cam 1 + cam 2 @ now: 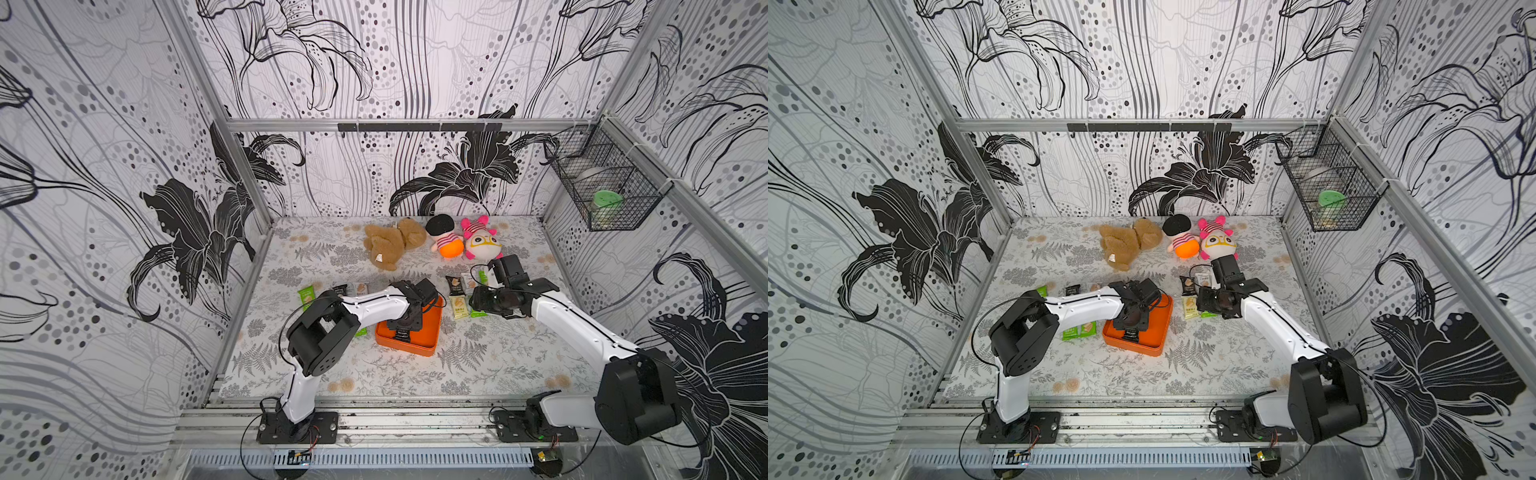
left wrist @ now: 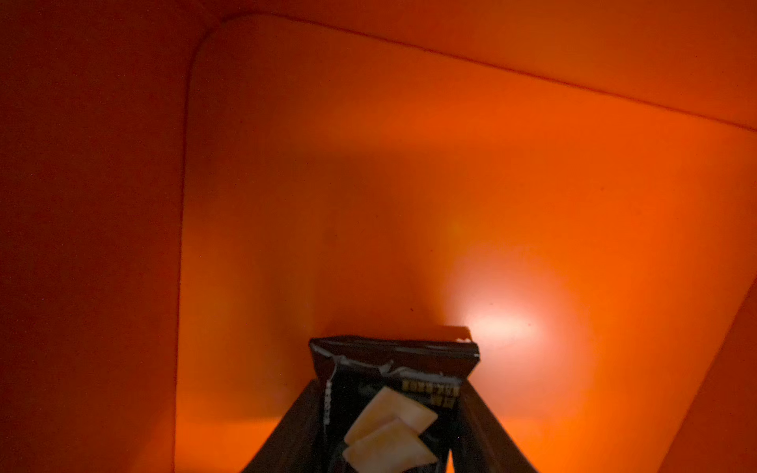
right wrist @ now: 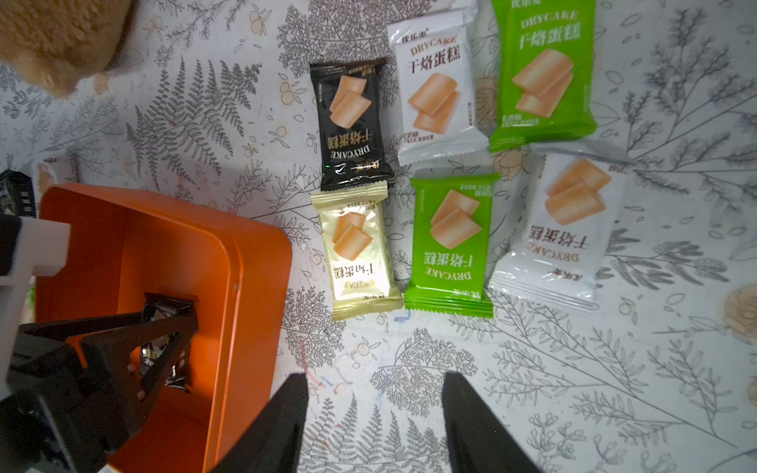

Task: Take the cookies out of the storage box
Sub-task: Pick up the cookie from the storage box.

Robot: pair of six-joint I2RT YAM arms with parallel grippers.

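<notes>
Behind the right gripper (image 3: 375, 374), whose fingers (image 3: 278, 430) are matte black wedges, the right arm (image 1: 569, 320) is glossy white shell between bulky black joint housings (image 1: 636, 399). The left arm (image 1: 376, 303) matches, with small dark screws (image 1: 365, 306), thin black cables (image 1: 280, 332) and a black base plate (image 1: 297, 428).

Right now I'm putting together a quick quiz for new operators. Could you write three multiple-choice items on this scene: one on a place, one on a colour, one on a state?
1. Where is the left gripper?
A) over the plush toys
B) inside the storage box
C) at the wire basket

2. What colour is the packet it pinches?
A) green
B) white
C) black

3. How is the right gripper?
A) open, empty
B) shut on a packet
C) shut, empty

Answers:
1 B: orange walls surround it in the left wrist view.
2 C: the wrapper between its fingers is black with tan biscuits pictured.
3 A: its fingers stand apart with only bare table between them.
</notes>
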